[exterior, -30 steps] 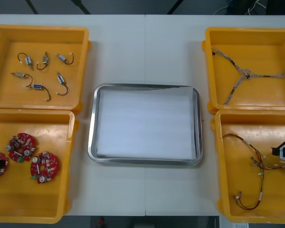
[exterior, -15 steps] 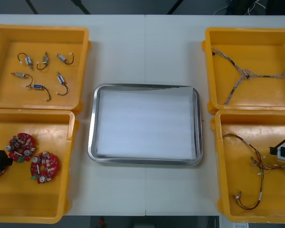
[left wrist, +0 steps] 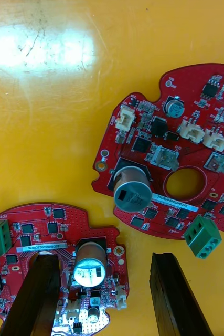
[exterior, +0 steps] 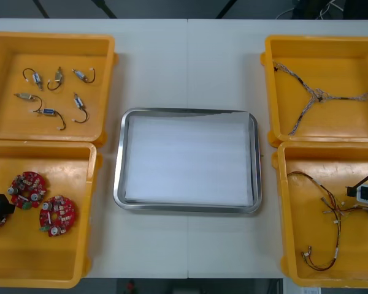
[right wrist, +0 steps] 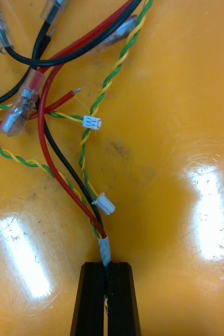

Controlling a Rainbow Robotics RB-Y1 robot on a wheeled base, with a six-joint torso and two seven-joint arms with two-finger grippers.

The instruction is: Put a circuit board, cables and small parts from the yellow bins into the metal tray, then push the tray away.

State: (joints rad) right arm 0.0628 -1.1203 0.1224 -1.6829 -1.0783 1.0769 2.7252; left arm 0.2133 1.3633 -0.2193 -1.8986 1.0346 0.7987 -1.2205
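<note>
**Right gripper (right wrist: 106, 266) clamped on the red and yellow cable (right wrist: 106, 250); left gripper (left wrist: 105, 260) open.**
The cable lies in the lower right yellow bin (exterior: 282, 208). It is light and limp, and its loose ends may snag, so the taped end is the sound hold. A circuit board (left wrist: 49, 236) in the lower left yellow bin (exterior: 89, 184) is rigid and fragile; take it by the rim.

- The light, smooth counter (exterior: 190, 61) has a thin seam that runs from its far edge to its near edge.
- On the robot's left stand two yellow plastic bins, edge to edge: the far left bin (exterior: 49, 37) and the near left bin (exterior: 92, 214).
- On the robot's right stand two more of the same kind: the far right bin (exterior: 267, 92) and the near right bin (exterior: 281, 208).
- Between both pairs lies a rectangular metal tray (exterior: 118, 165) with a shiny rim, white inside, apart from all the bins.
</note>
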